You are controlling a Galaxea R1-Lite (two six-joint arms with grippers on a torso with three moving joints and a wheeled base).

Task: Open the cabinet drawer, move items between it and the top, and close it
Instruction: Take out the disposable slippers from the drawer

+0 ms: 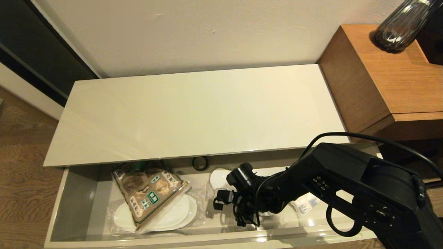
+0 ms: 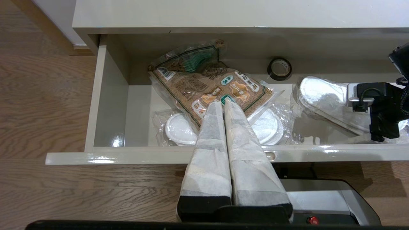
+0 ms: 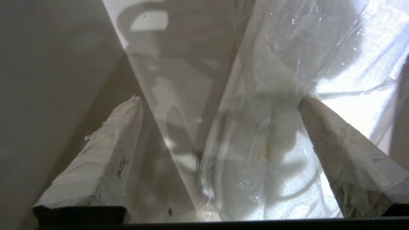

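Right gripper [image 3: 220, 102] reaches down into the cabinet drawer [image 1: 221, 238] right of centre, its 2 taped fingers [image 3: 102, 159] spread wide; one fingertip touches the clear wrap of a pack of slippers [image 3: 271, 143], the other stands apart beside it, and nothing is gripped. That wrapped pair [image 2: 319, 95] lies with its long axis slanting from far-left to near-right. Left of it, a snack bag [image 1: 148, 193] leans across a second wrapped pair [image 1: 173, 216], its long axis running from far-left to near-right. A black tape roll [image 1: 200, 163] stands on edge at the far wall. A tissue pack [image 1: 306, 204] shows under the right arm. The drawer stands pulled out, its long axis left to right, below the top [image 1: 193, 114]. Left gripper [image 2: 223, 103] hangs near the drawer front, fingers pressed together.
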